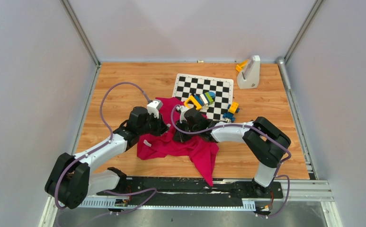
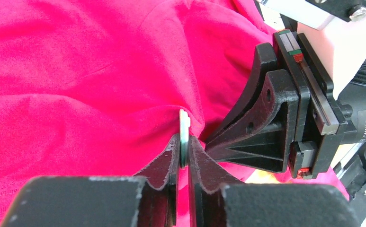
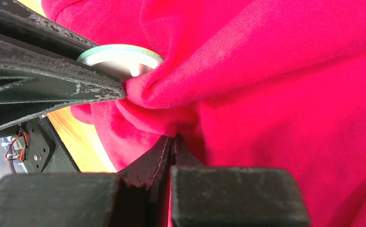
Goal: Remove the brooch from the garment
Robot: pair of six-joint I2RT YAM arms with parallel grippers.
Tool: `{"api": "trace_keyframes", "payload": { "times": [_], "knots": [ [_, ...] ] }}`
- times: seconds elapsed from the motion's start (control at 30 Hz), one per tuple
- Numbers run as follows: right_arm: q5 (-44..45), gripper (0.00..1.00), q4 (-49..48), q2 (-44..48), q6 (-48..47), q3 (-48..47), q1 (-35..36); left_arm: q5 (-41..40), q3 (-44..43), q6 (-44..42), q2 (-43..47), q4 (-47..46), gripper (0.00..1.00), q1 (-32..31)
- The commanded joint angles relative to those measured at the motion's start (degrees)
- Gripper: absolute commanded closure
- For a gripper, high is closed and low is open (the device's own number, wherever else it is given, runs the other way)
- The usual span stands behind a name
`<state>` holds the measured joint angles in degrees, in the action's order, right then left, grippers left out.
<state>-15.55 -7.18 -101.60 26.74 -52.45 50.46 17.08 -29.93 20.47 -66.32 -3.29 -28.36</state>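
Two pinches are on, so L to R: open wood of the table [image 1: 124, 71] runs out to the left wall, and that's my exit lane. My left gripper [image 2: 183, 152] is clamped on the brooch [image 2: 185, 124], the pale disc edge-on between the tips w/ its upper rim poking out, mid-cloth on the garment [image 2: 86, 94]. Just right of it, nearly tip to tip, my right gripper [image 3: 172, 144] is pinched shut on a fold of the pink fabric right below the disc. Step in hand, I reckon, is the separation: right holds as anchor, left draws the disc straight off the cloth, slow, no twist. The bite on the disc looks shallow, so slip is the risk. I'd keep the squeeze firm and watch for the cloth tenting (fastener's hidden, can't tell pin vs magnet). Room: the grippers are v. close, so only one should move. Further right, the chequered board [image 1: 190, 85] and toy blocks [image 1: 204, 98] sit just beyond the garment's far edge, so no swinging that way. The cloth's tail reaches the near rail [image 1: 181, 184], so I wouldn't drag it toward me.
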Motion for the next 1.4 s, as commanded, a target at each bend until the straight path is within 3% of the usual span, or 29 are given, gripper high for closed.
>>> {"api": "trace_keyframes", "payload": {
  "times": [0.0, 0.07, 0.17, 0.33, 0.47, 0.63, 1.03, 1.1, 1.37],
  "knots": [
    [0.8, 1.00, -2.7, 2.3, 0.2, 0.0, 0.3, -0.8, -0.1, -1.3, 0.1, -2.2, 0.84, 0.3],
    [0.8, 1.00, -2.7, 2.5, 0.2, 0.1, 0.3, -0.8, -0.2, -1.3, 0.0, -2.1, 0.73, 0.3],
    [0.8, 1.00, -2.8, 2.7, 0.1, 0.3, 0.4, -0.6, -0.1, -1.0, -0.5, -2.1, 0.66, 0.4],
    [0.7, 1.00, -2.7, 2.5, -0.2, 0.1, 0.7, -0.2, -0.3, -0.6, -1.7, -2.7, 0.84, 0.9],
    [0.8, 1.00, -2.6, 2.3, -0.5, -0.1, 1.0, -1.0, -0.8, -0.5, -3.2, -2.2, 0.85, 1.1],
    [1.2, 1.00, -2.4, 2.7, -0.5, 0.0, 1.3, -2.0, -0.6, -0.6, -2.3, -1.7, 1.00, 1.6],
    [2.1, 1.00, -5.1, 10.9, 0.6, 6.4, 1.4, -2.4, 1.1, 7.5, 5.0, -7.2, 1.00, 2.5],
    [2.3, 0.97, -4.6, 12.4, 0.3, 6.9, 1.3, -2.4, 0.7, 9.3, 5.9, -8.1, 1.00, 2.5],
    [-1.0, 0.59, -2.2, 24.6, 4.4, 8.1, -3.0, 0.5, 2.1, 13.7, 9.8, -13.7, 1.00, 2.5]
  ]
}}
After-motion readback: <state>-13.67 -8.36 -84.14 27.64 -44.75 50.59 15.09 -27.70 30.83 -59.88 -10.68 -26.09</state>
